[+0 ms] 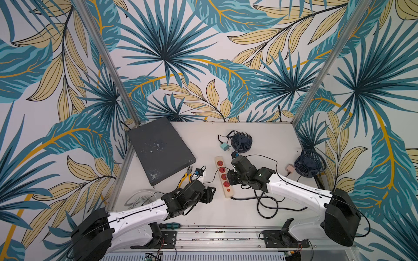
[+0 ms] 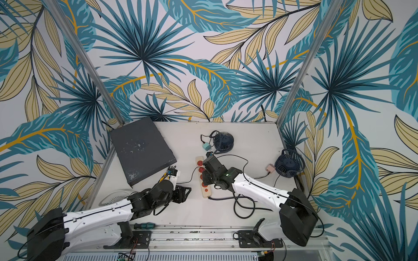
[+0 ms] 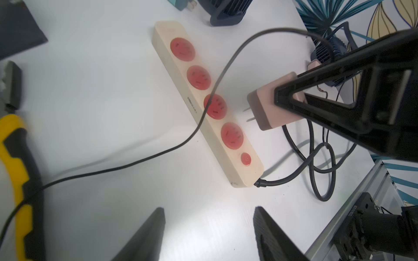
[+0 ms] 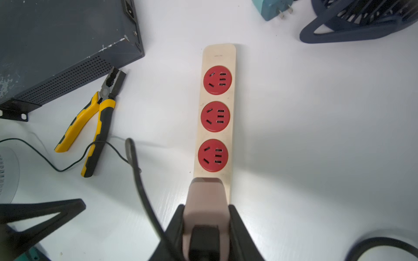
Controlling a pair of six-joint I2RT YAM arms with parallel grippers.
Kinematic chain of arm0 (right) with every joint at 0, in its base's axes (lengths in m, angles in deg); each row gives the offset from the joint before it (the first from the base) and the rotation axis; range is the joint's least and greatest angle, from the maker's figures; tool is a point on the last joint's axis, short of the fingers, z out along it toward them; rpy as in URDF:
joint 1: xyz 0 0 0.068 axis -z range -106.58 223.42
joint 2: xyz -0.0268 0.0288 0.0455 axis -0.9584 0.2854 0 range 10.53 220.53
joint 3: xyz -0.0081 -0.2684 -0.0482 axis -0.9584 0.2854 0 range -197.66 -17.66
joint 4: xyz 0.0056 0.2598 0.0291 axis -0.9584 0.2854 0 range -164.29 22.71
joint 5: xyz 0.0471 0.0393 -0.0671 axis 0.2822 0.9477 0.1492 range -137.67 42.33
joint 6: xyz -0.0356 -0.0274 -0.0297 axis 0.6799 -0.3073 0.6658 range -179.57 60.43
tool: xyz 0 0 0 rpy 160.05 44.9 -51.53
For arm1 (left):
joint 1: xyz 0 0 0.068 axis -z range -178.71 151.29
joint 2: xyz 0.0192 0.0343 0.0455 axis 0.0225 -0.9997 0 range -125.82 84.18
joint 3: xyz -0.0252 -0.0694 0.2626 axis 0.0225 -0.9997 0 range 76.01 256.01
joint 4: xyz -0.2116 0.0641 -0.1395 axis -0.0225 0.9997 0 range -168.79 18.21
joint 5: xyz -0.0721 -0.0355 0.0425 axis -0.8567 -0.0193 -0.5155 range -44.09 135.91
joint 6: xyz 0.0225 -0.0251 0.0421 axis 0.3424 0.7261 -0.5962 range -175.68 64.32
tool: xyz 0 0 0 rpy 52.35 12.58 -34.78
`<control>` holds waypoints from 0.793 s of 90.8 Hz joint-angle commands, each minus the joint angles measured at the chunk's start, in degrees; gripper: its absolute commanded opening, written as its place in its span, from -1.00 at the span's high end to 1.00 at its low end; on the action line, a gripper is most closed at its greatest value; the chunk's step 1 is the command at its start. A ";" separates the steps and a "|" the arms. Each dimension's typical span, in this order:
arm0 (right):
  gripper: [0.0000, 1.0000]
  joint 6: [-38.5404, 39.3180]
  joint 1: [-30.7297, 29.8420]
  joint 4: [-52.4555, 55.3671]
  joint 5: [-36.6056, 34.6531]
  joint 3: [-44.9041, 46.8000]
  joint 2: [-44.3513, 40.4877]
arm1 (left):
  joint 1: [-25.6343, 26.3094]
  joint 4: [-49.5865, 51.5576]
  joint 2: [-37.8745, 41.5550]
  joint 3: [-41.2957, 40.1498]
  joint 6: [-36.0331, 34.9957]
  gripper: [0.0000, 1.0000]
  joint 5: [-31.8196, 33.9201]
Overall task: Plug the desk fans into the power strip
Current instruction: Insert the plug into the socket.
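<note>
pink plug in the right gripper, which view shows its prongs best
The left wrist view: the pink plug is seen side-on, both metal prongs bare, beside the power strip. The right wrist view shows only its back, clamped in the right gripper. In both top views it cannot be made out.

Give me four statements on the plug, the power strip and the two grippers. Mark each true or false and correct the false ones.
1. The right gripper is shut on a pink plug. True.
2. The prongs of the pink plug sit inside a socket of the power strip. False: they are bare, clear of every socket.
3. All four red sockets are free of plugs. True; only a thin black cable crosses one.
4. The left gripper grips the yellow-handled pliers. False: it is open and empty; the pliers lie on the table.
</note>
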 commanded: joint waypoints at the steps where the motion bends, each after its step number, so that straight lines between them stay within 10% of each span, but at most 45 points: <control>1: 1.00 -1.28 -0.33 -2.04 -2.28 1.47 1.83 | -0.12 -4.52 -4.53 3.86 2.27 -0.28 -3.69; 72: 1.00 -0.68 -0.52 1.16 1.21 4.77 2.50 | -0.11 -10.69 -23.54 9.68 2.97 -0.10 -7.33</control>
